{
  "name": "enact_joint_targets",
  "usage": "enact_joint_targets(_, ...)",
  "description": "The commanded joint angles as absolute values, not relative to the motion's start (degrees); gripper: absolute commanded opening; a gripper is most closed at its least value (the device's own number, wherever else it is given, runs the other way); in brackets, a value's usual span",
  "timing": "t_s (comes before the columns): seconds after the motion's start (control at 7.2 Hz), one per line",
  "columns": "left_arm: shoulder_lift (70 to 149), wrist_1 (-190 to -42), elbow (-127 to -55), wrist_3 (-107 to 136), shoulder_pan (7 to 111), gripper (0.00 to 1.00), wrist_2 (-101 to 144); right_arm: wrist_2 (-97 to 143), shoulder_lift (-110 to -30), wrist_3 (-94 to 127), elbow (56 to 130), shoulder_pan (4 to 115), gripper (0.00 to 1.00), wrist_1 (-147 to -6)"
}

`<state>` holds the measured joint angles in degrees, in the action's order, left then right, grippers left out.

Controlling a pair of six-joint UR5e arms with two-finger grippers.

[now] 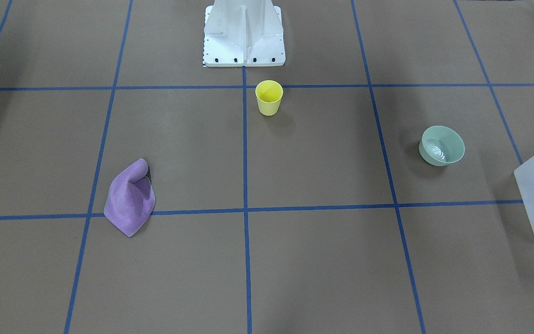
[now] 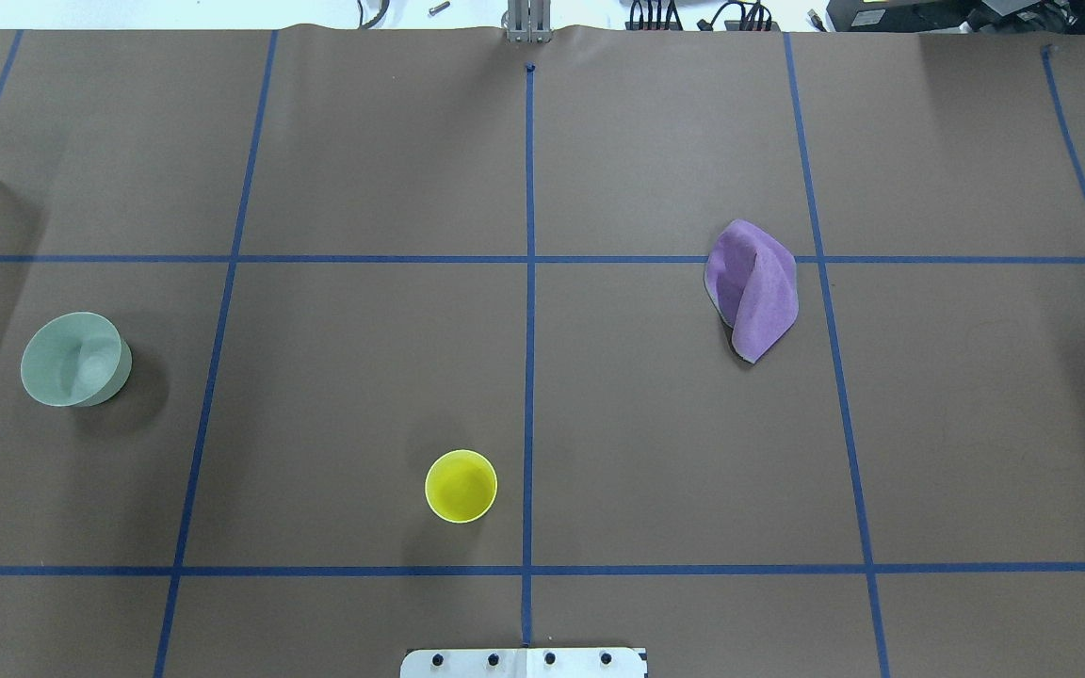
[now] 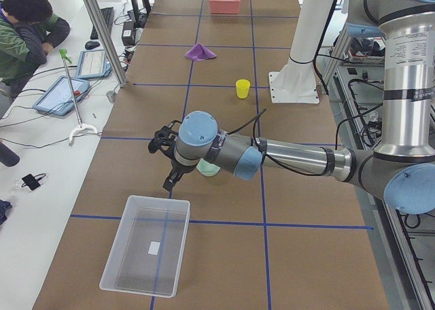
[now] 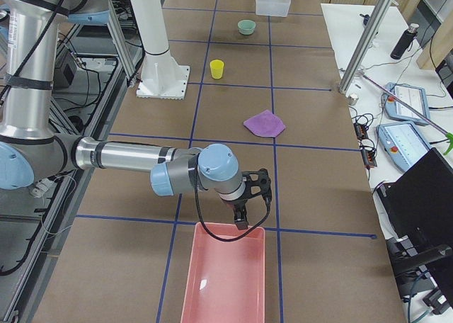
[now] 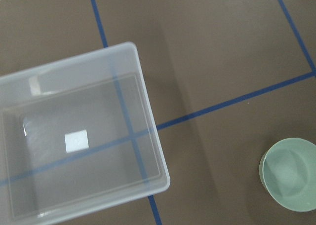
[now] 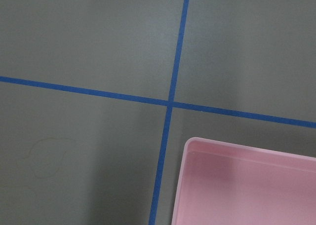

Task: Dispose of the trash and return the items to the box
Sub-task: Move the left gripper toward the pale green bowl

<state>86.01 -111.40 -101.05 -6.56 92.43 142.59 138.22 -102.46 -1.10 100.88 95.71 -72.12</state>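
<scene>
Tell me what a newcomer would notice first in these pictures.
Probably the bright colours on the brown table: a crumpled purple cloth on the robot's right half, and a yellow cup standing upright near the base. A mint bowl sits on the left side near the clear bin, and a pink bin lies at the far right end.

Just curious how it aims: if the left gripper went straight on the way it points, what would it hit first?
The left gripper would probably meet bare table, between the box and the bowl; depth is unclear.
</scene>
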Motion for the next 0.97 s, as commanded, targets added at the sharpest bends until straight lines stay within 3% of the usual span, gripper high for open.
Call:
enact_joint_targets(0.0, 85.4, -116.0, -100.3, 1.6, 88.7, 0.98, 144.5, 138.4, -102.0, 9.8, 102.6, 90.8, 1.0, -68.3)
enact_joint_targets(0.42, 81.4, -130.1, -99.8, 29.2, 69.8, 0.98, 126.5, 130.5, -101.8, 27.9, 109.8, 79.8, 1.0, -67.6)
enact_joint_targets(0.83, 81.4, -136.3, -95.6, 43.5, 54.6, 0.98, 118.0, 125.4, -101.6, 35.3, 112.1, 73.5, 1.0, -67.3)
